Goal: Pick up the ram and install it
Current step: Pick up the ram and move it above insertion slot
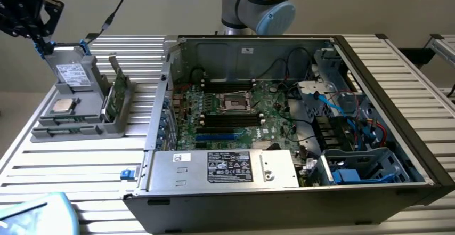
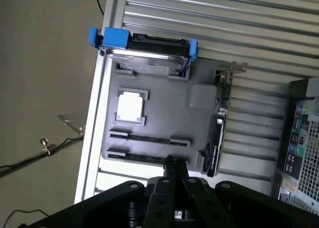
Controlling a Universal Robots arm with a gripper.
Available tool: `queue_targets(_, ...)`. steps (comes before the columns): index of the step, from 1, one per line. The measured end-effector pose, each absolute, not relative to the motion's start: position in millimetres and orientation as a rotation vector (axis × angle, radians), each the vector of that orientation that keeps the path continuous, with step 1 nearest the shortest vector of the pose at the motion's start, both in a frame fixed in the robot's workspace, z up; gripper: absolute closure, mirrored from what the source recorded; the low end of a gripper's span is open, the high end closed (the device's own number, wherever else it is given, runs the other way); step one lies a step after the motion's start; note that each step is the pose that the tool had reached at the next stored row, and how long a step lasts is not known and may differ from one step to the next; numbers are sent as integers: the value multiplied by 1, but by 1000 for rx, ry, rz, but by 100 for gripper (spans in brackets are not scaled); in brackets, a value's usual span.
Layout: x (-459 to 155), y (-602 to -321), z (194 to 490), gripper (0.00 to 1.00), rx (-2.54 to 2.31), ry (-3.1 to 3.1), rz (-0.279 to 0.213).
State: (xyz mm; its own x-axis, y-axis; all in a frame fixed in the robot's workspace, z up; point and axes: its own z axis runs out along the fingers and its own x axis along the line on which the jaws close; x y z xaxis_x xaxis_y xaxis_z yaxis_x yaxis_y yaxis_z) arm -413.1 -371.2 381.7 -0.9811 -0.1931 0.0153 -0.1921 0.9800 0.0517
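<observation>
Two ram sticks (image 2: 149,139) stand on edge in the slots of a grey holder tray (image 2: 164,115). In the exterior view the ram (image 1: 70,130) sits at the near end of that tray (image 1: 42,135), on the exterior view's left of the open computer case. My black gripper (image 2: 174,164) hangs above the tray's ram end with its fingers pressed together and nothing between them. The exterior view has the gripper (image 1: 46,46) high over the tray, well apart from the sticks.
The tray also carries a hard drive in a blue caddy (image 2: 147,53), a processor chip (image 2: 130,107) and an upright expansion card (image 2: 219,123). The open case (image 1: 284,123) shows the motherboard with long black slots (image 1: 229,119). A power supply (image 1: 224,168) lies along its near side.
</observation>
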Motion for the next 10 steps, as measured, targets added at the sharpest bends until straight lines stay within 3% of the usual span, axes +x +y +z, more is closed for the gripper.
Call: queue_targets(10, -413, -371, 381, 89, 582, -3061, -75)
